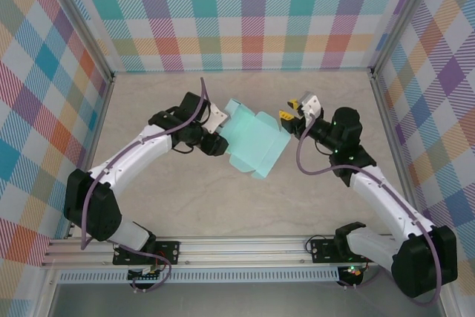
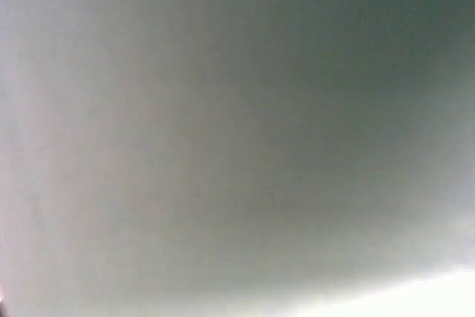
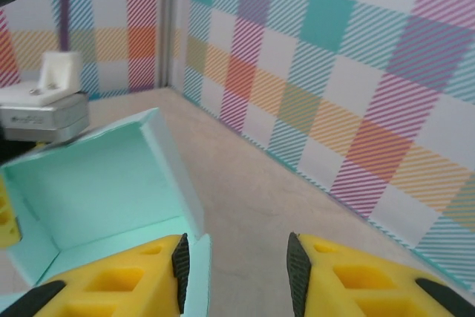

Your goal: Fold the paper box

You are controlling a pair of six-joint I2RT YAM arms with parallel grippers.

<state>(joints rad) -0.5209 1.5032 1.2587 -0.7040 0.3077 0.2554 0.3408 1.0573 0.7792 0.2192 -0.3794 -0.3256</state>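
the paper box [image 1: 256,139] stands half-folded in the middle of the table [image 1: 223,206]. we judge it light, thin, easily creased: pinch a wall near a fold. right pincer [image 3: 237,272] released at its edge; left pincer [image 1: 217,133] we cannot tell.

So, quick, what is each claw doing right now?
Left gripper: at the paper box; open or closed cannot be told.
Right gripper: open, at the box's rim.

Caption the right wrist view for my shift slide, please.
Open yellow fingers at an edge of the part-folded pale mint card box, beige table and plaid wall beyond.
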